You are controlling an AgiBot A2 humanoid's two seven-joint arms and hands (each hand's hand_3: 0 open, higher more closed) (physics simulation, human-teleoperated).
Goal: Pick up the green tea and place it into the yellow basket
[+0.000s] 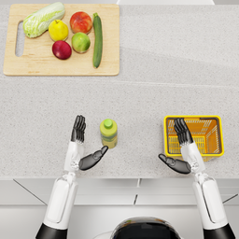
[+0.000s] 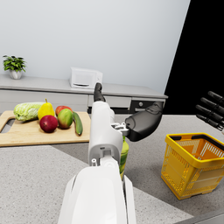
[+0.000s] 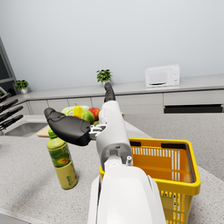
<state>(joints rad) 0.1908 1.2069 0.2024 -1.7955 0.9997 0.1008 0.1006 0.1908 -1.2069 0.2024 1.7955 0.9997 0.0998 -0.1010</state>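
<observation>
Head view and both wrist views, one moment: the green tea (image 1: 108, 133), a small bottle with a green cap, stands upright on the speckled worktop (image 1: 154, 70); the left robot hand (image 1: 83, 147) lies just beside it, fingers apart and stretched forward on the bottle's far-left side, thumb reaching toward its base, with nothing held; whether the thumb touches the bottle cannot be told; the right robot hand (image 1: 181, 148) is likewise spread and holds nothing, its fingers over the far-left part of the yellow basket (image 1: 215, 135), which sits well to the right of the bottle; a cutting board (image 1: 28, 67) with fruit and vegetables lies at the far left, well apart; judged step: closing on the bottle before the lift; to do it well, the left robot hand should slide in so the bottle's body sits between thumb and fingers, close around the label rather than the cap, keep the bottle upright, and lift straight up before carrying it across to the basket; a sideways nudge could topple it
</observation>
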